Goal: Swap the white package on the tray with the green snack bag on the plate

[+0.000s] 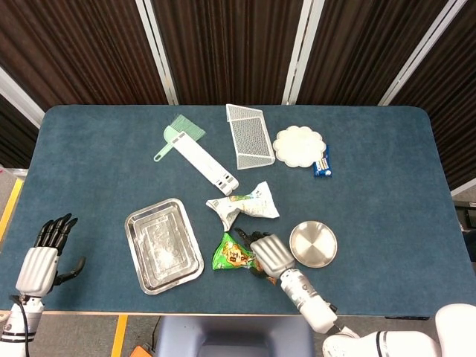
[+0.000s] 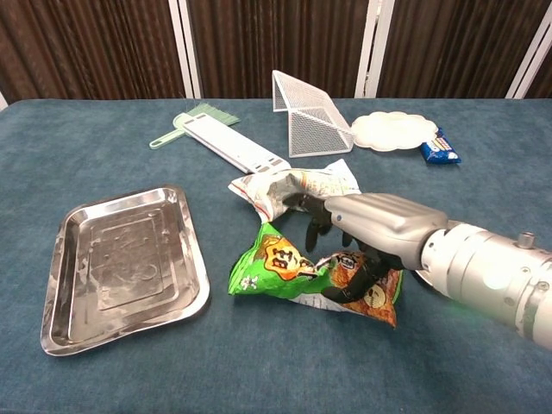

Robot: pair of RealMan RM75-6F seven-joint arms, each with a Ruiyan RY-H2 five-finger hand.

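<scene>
My right hand (image 1: 271, 254) (image 2: 362, 237) grips the green snack bag (image 1: 232, 256) (image 2: 285, 267) and holds it low over the cloth, between the steel tray (image 1: 163, 245) (image 2: 123, 266) and the round metal plate (image 1: 313, 243). The tray lies bare at the front left. The white package (image 1: 243, 205) (image 2: 293, 191) lies crumpled on the cloth just behind the bag. In the chest view my right arm hides the plate. My left hand (image 1: 41, 256) hangs open over the table's front left corner, holding nothing.
At the back lie a green brush (image 1: 178, 136) (image 2: 190, 121), a long white strip (image 1: 202, 158) (image 2: 235, 143), a white wire rack (image 1: 248, 134) (image 2: 307, 114), a scalloped white dish (image 1: 299, 146) (image 2: 393, 131) and a small blue packet (image 1: 323, 162) (image 2: 440, 147).
</scene>
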